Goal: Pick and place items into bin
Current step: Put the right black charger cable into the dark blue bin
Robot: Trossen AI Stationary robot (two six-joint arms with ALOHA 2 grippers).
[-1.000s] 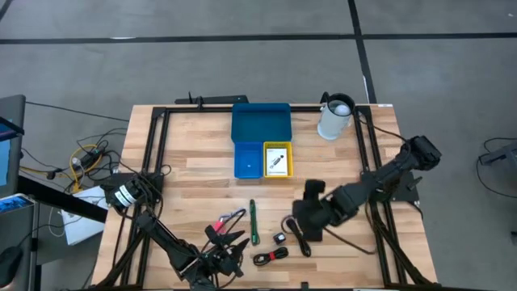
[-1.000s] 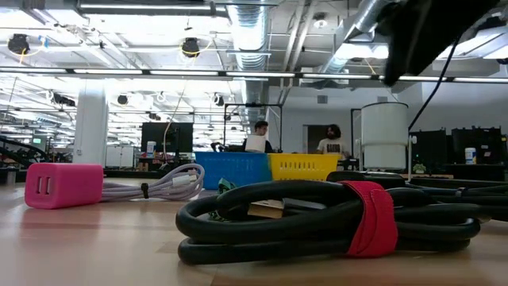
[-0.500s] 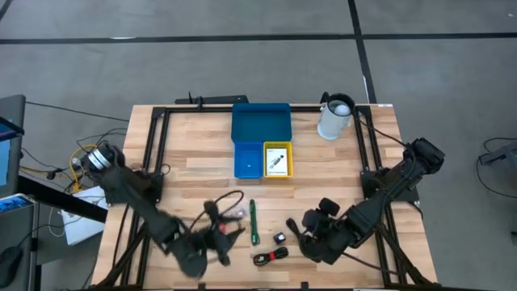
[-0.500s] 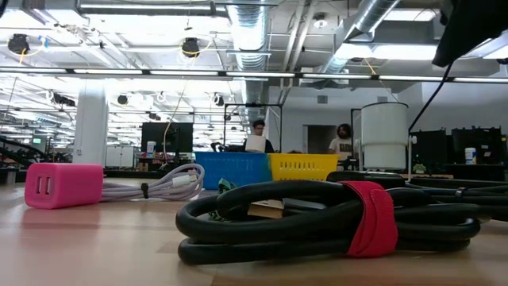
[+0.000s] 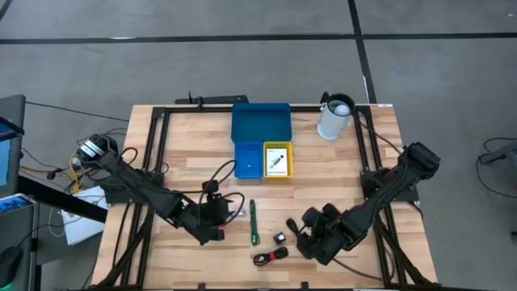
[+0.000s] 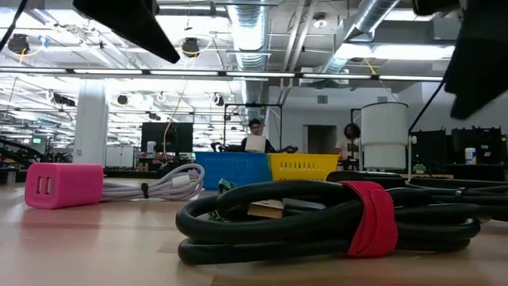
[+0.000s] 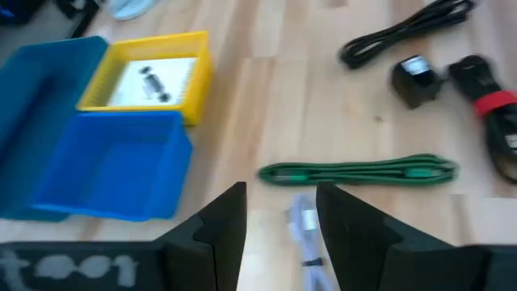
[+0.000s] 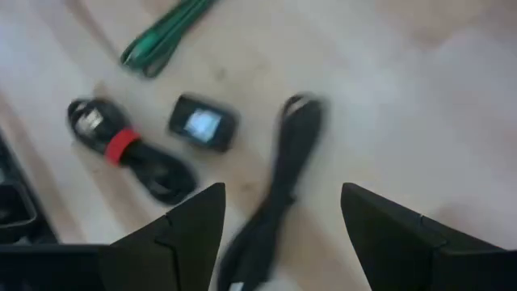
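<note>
My left gripper point(image 5: 215, 217) point(image 7: 280, 234) is open above the grey cord point(image 7: 304, 230), whose end shows between its fingers, beside the pink-red block point(image 6: 63, 184). My right gripper point(image 5: 312, 236) point(image 8: 283, 242) is open over a loose black cord point(image 8: 283, 174) that lies on the wood. A bundled green cable point(image 5: 253, 222), a tiny black piece point(image 5: 279, 238) and a black cable with a red tie point(image 5: 271, 257) lie between the arms. The bin set point(image 5: 261, 124) sits at mid-table; its yellow bin point(image 5: 277, 159) holds a white printed card.
A white pitcher point(image 5: 335, 117) stands at the far right of the table. Black frame rails run along both sides of the wooden top. The small blue bin point(image 5: 248, 160) adjoins the yellow one. People stand in the room far behind the table.
My left gripper has swung from the table's near edge toward the far side and now sits over the grey cord by the pink block. My right gripper has moved toward the near edge, to the black cord. The items have stayed where they were.
</note>
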